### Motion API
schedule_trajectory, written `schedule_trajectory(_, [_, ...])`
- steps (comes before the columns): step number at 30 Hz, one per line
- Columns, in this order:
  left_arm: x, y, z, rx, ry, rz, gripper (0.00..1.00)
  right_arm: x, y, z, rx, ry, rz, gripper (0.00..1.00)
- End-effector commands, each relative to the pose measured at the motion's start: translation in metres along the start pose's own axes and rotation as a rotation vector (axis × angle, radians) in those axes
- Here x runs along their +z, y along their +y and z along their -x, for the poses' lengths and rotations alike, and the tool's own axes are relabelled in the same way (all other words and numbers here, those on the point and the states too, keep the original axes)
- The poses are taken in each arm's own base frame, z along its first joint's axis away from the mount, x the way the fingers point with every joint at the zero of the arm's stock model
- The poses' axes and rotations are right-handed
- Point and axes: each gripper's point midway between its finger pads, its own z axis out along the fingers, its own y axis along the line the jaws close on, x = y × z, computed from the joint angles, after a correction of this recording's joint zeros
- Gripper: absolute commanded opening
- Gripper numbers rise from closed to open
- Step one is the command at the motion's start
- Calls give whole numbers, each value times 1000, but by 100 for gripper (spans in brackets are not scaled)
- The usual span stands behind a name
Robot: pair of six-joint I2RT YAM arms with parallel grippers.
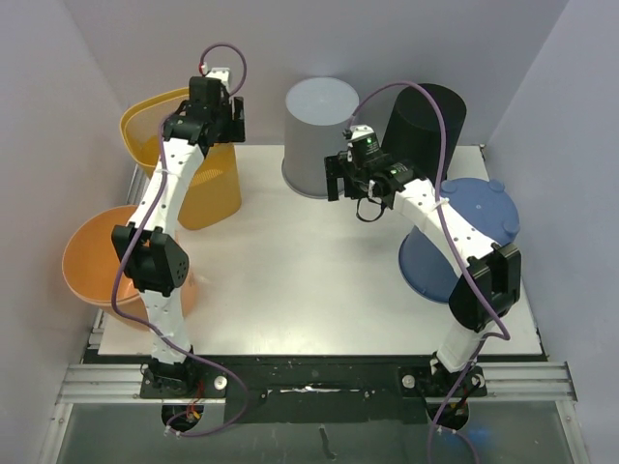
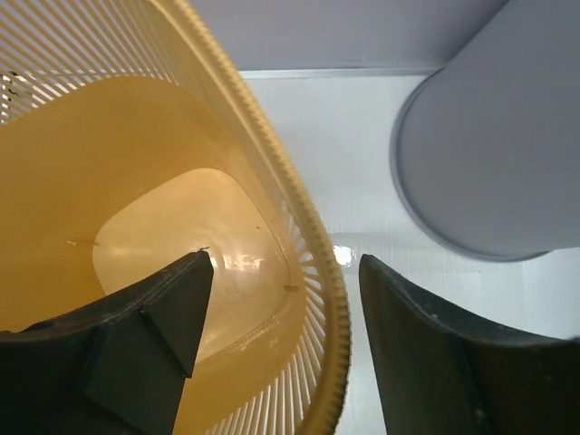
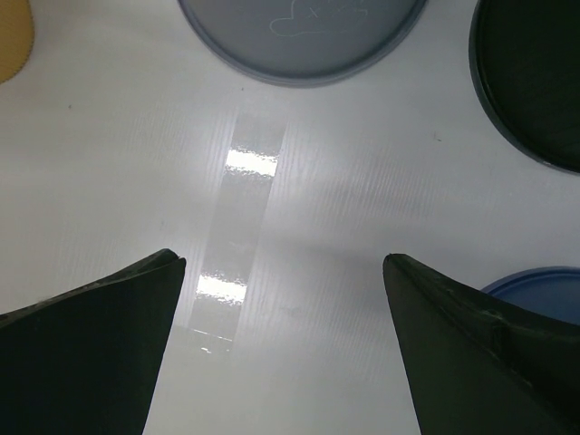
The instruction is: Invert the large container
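A yellow slatted basket (image 1: 208,184) stands upright at the table's far left, its opening facing up. My left gripper (image 1: 230,121) is open, with one finger inside the basket and the other outside. In the left wrist view the basket's rim (image 2: 299,217) runs between the open fingers of the left gripper (image 2: 285,261), and I cannot tell if they touch it. My right gripper (image 1: 338,181) is open and empty, hovering over bare table near the grey bin (image 1: 319,121). In the right wrist view the right gripper (image 3: 283,258) has only white table between its fingers.
The grey bin (image 2: 489,154) stands at the back centre with a flat closed end up (image 3: 299,36). A black bin (image 1: 426,116) stands behind the right arm. A blue bin (image 1: 474,222) sits at the right edge, closed end up. An orange bowl (image 1: 92,256) is at the left edge.
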Motion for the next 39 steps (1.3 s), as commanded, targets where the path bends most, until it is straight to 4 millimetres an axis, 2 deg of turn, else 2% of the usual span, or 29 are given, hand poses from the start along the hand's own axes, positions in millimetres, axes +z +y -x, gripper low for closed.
schedule_trajectory(1, [-15,-1,11,23,-36,2,61,-12,1,22,-2,-78,0,98])
schedule_trajectory(5, [-15,-18,4,13,-18,-61,53,-15,-3,23,3,-85,-25,98])
schedule_trajectory(10, [-15,-33,-4,45,1,-71,31,-21,-8,21,14,-95,-51,98])
schedule_trajectory(11, [-17,-35,-5,47,2,-75,30,-22,-9,19,17,-94,-54,98])
schedule_trajectory(15, [-32,-54,1,52,-26,-111,27,-24,-11,15,18,-87,-58,98])
schedule_trajectory(17, [-43,-67,1,74,-40,-122,19,-26,-13,15,18,-85,-69,98])
schedule_trajectory(19, [-57,-81,2,93,-49,-136,0,-28,-15,15,20,-89,-78,98])
schedule_trajectory(21, [-69,-98,-2,105,-25,-185,0,-32,-18,17,21,-97,-86,98])
schedule_trajectory(22, [-79,-108,-2,119,-12,-221,0,-34,-19,18,21,-97,-94,98])
schedule_trajectory(27, [-123,-134,-22,158,47,-304,0,-43,-24,26,20,-125,-106,98])
schedule_trajectory(31, [-158,-161,-59,164,94,-378,0,-55,-41,32,56,-132,-158,98])
schedule_trajectory(34, [-195,-196,-79,135,93,-533,0,-69,-58,32,88,-145,-164,98])
schedule_trajectory(37, [-241,-243,-69,28,37,-810,0,-87,-76,38,145,-197,-134,98])
schedule_trajectory(39, [-269,-266,-55,-31,3,-984,0,-106,-94,47,188,-230,-159,98])
